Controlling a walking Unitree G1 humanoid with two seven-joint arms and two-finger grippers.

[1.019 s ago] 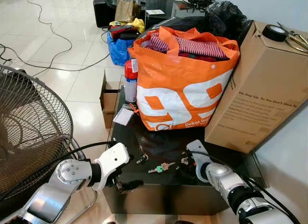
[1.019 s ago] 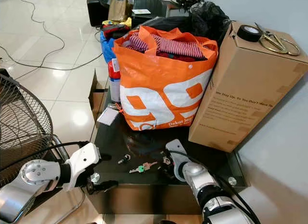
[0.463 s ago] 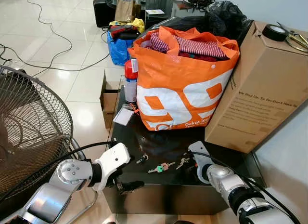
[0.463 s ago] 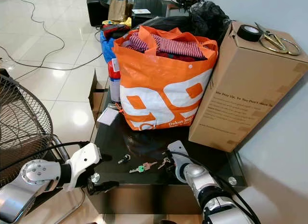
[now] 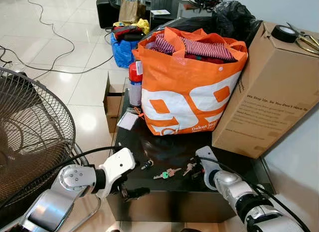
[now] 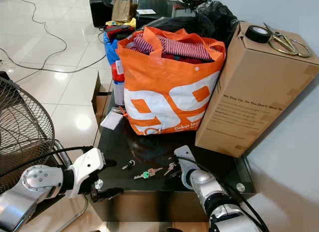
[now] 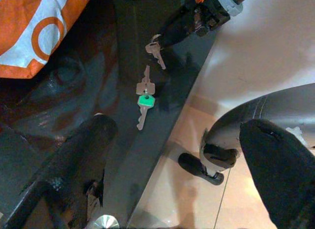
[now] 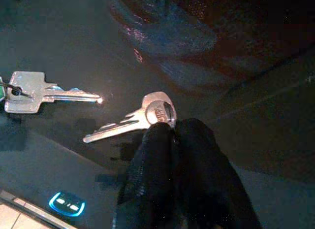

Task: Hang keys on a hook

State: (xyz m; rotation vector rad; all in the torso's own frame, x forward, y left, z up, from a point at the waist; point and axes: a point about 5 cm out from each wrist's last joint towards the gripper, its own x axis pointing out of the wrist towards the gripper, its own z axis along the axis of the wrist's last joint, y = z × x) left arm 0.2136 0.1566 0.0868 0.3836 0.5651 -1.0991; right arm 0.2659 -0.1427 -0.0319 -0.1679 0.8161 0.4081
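A bunch of keys with a green-capped key [image 5: 166, 173] lies near the front edge of the black glass table [image 5: 133, 142]. Just to its right, my right gripper [image 5: 196, 168] rests low on the table, shut on the head of a silver key [image 8: 129, 124]. In the left wrist view the same key [image 7: 155, 50] hangs from those fingertips, beyond the green-capped key [image 7: 142, 98]. My left gripper [image 5: 130, 193] hovers open at the table's front edge, left of the keys. A small dark metal piece [image 5: 147, 164] lies left of the bunch.
A full orange shopping bag [image 5: 189, 87] and a tall cardboard box [image 5: 269, 92] take up the back of the table. A red-capped can [image 5: 135, 85] and a white card [image 5: 128, 120] are at its left edge. A standing fan [image 5: 30, 137] is at my left; cables cross the floor.
My right wrist has shifted slightly to the right, and the silver key now shows at its fingertips. The left arm and the green-capped bunch have not moved.
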